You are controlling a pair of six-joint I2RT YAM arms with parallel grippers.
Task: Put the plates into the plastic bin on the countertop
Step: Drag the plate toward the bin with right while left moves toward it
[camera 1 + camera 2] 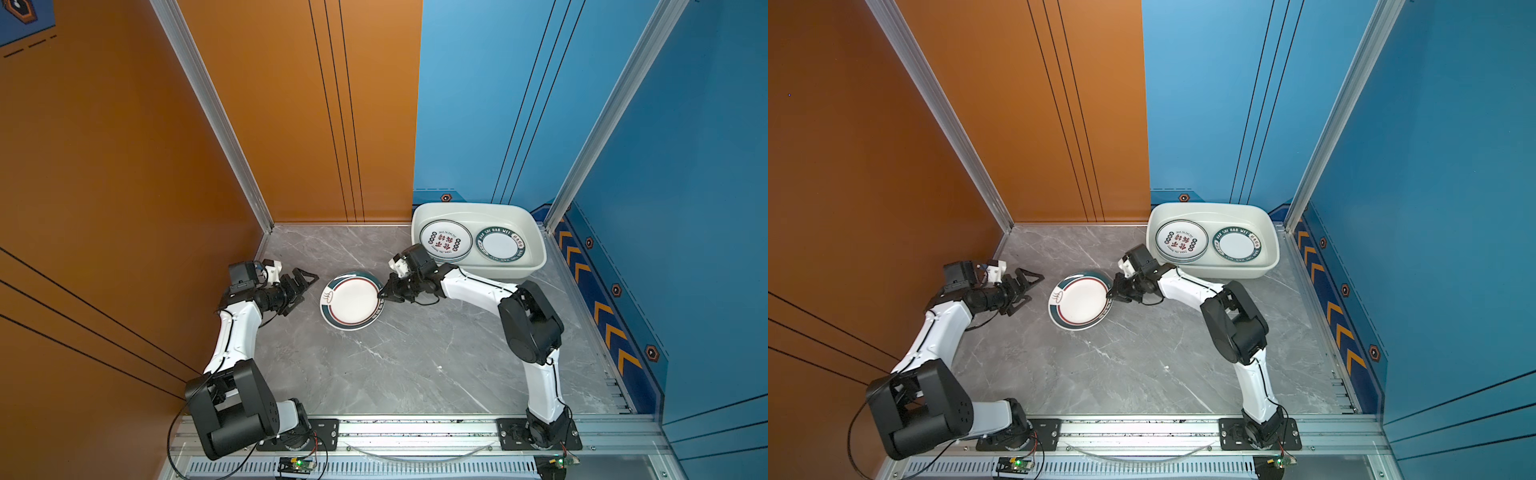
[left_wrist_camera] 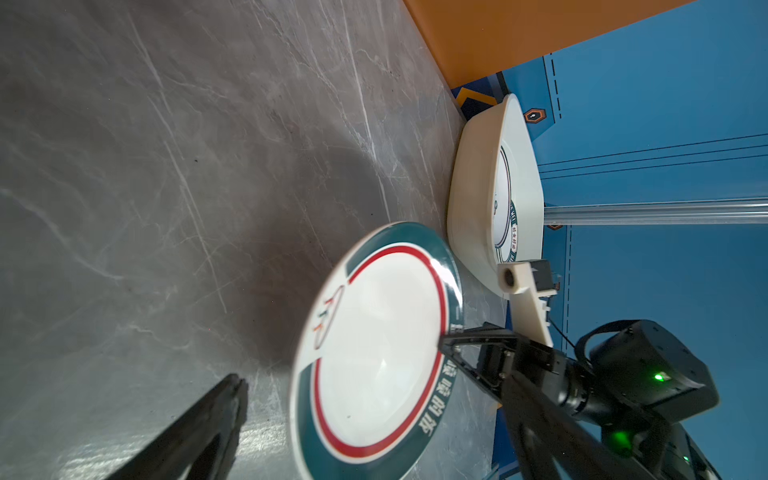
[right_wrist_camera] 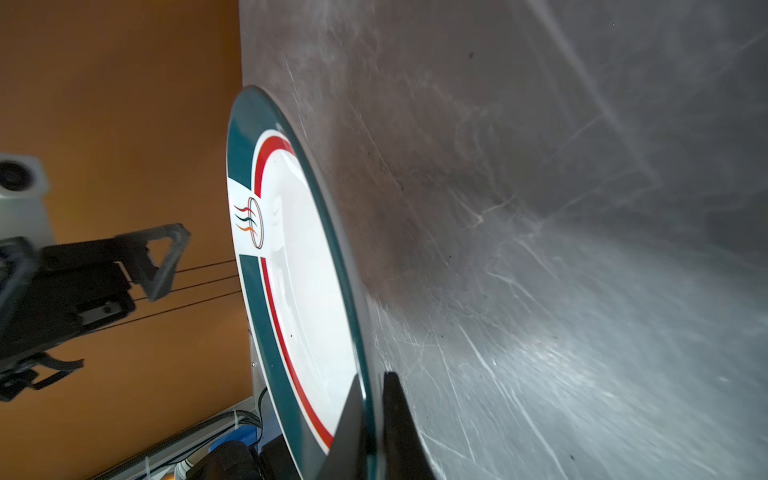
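Across both top views, the right claw (image 1: 381, 294) is clamped on the rim of a green-and-red-banded plate (image 1: 351, 303). The plate is tilted over the middle of the counter (image 1: 395, 365), well short of the plastic bin (image 1: 478, 206). An edge pinch is probably the only hold so flat a dish offers. The left claw (image 1: 305, 293) stands spread wide just beside the opposite rim, touching nothing, likely as a backstop against sliding. Inside the bin a red-character plate (image 1: 445, 241) tops a stack and a green-rimmed plate (image 1: 500, 245) lies beside it, flat so more can nest. From the left wrist, the banded plate (image 2: 374, 361) hangs over its own shadow, held side raised. Whether its far edge touches the counter I cannot tell. From the right wrist, both fingers (image 3: 397, 419) squeeze the rim, one on its face, one underneath.
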